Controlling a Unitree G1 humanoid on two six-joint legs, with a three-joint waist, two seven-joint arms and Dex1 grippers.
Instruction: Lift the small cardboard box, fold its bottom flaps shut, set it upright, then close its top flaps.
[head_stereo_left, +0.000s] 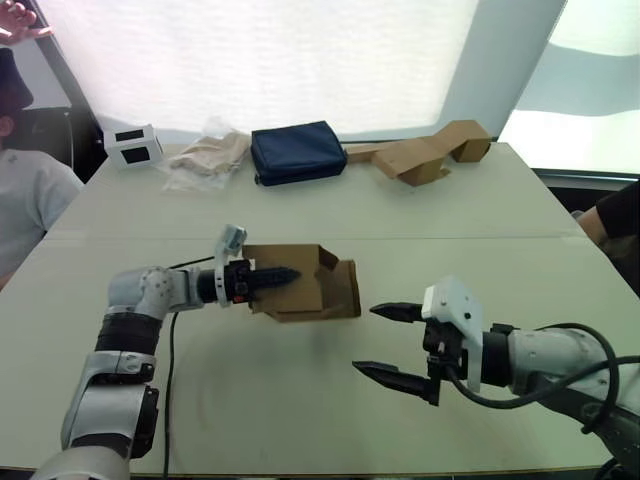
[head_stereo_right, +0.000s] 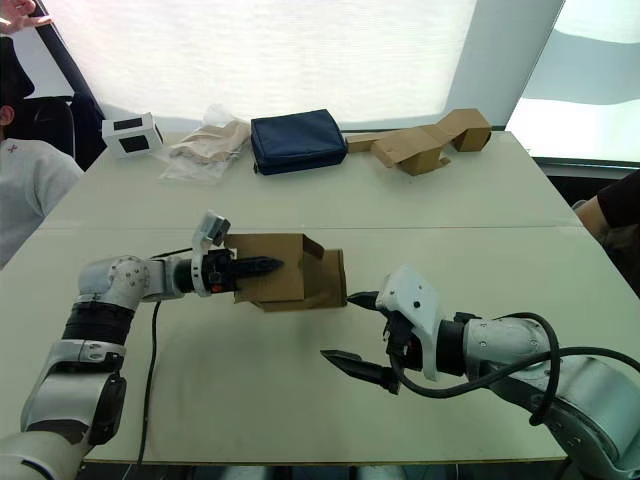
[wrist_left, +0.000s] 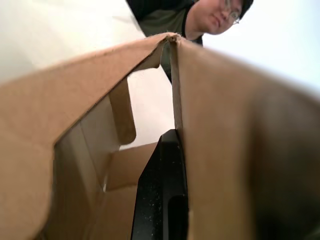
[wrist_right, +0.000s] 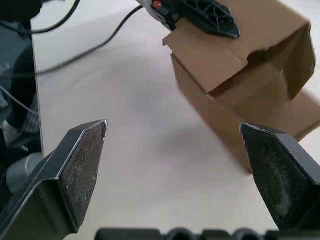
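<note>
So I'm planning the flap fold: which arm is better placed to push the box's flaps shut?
Probably the right: the right gripper is open and free beside the small cardboard box, which the left gripper is gripping.

1. L arm: reaches fwd and inward across the table, forearm about level. Left gripper (head_stereo_left: 272, 279) has its fingers pinched on a wall of the small cardboard box (head_stereo_left: 305, 283), one finger inside, one outside.
2. R arm: comes in from the right, forearm low, pointing toward L arm. Right gripper (head_stereo_left: 392, 343) fingers spread wide, holding nothing, just beside the box.
</note>
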